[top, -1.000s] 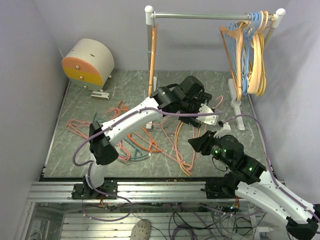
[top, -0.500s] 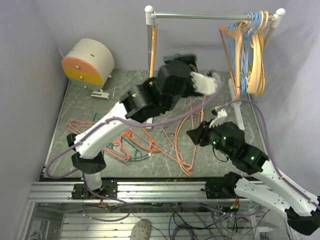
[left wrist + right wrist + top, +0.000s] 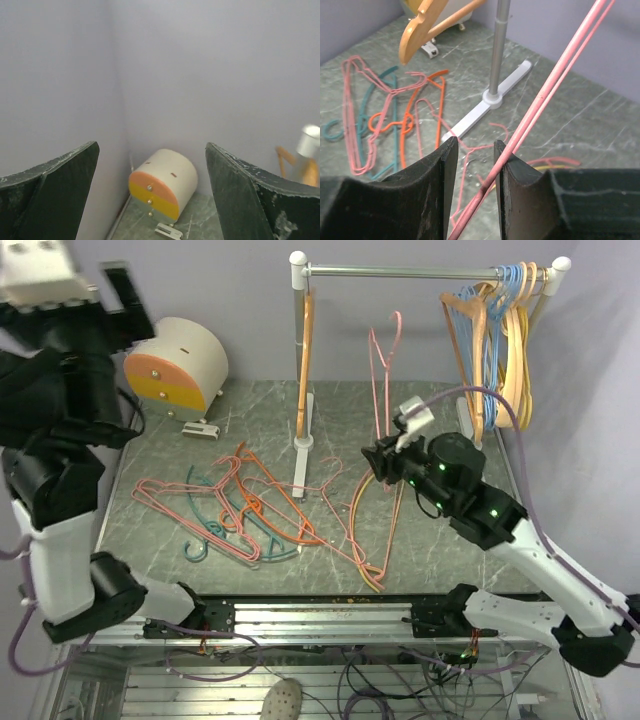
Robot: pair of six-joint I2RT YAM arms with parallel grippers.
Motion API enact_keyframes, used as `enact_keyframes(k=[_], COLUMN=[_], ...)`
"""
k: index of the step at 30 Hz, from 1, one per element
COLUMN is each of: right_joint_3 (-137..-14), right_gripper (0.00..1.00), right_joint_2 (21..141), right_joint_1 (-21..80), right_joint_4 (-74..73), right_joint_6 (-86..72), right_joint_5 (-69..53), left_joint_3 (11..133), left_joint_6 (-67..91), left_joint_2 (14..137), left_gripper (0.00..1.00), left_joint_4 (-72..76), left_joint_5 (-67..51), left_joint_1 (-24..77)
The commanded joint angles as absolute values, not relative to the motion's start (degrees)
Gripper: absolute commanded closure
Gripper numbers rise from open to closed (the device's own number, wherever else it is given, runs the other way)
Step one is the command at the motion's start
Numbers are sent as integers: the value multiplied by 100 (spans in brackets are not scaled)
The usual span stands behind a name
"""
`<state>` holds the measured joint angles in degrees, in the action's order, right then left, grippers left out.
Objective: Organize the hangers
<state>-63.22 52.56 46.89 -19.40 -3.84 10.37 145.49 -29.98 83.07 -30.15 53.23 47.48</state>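
My right gripper (image 3: 380, 462) is shut on a pink hanger (image 3: 381, 390) and holds it upright in the air, its hook just below the rail (image 3: 420, 272). In the right wrist view the pink wire (image 3: 545, 95) runs slantwise between the narrowly parted fingers of that gripper (image 3: 475, 145). My left gripper (image 3: 100, 290) is raised high at the far left, open and empty (image 3: 151, 145). Pink (image 3: 165, 495), orange (image 3: 265, 480), teal (image 3: 215, 525) and yellow (image 3: 360, 530) hangers lie tangled on the table. A tan wooden hanger (image 3: 305, 360) hangs at the rail's left end.
A bunch of light-blue and pale tan hangers (image 3: 500, 340) hangs at the rail's right end. The rack's left post stands on a foot (image 3: 300, 445) mid-table. A rounded drawer box (image 3: 175, 365) sits in the back left corner. Walls close in on the left, back and right.
My left arm moved away from near the table's middle and swung up to the far left. My right gripper has risen and moved back, lifting the pink hanger upright.
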Motion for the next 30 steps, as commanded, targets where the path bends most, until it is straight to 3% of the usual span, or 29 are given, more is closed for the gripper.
enact_keyframes(k=[1,5,13,19,30], right_joint_3=[-7023,-7660,-8866,-9222,-9917], right_gripper=[100,100,100,100,100], right_joint_2=[6034,6705,7913,8540,9605], right_joint_1=[4692,4677,4267,3621,3394], right_joint_4=[-1565,-1317,-1314,-1086,-1068], right_joint_6=[691,964,877,660,583], right_joint_5=[1359,1420,996,50,-828], left_joint_3=[13107,12460,12910,12712,12423], left_joint_6=[-2573,-2019,-1535,-1555,-1545], left_joint_2=[8015,7706,7670,7723,7835], left_gripper=[1,1,1,1,1], left_joint_4=[-2171,-2668,-3446,-3837,-4279], left_joint_5=[6255,5919,5072,4294,3374], left_joint_1=[4146,3656,3046,2630,1949])
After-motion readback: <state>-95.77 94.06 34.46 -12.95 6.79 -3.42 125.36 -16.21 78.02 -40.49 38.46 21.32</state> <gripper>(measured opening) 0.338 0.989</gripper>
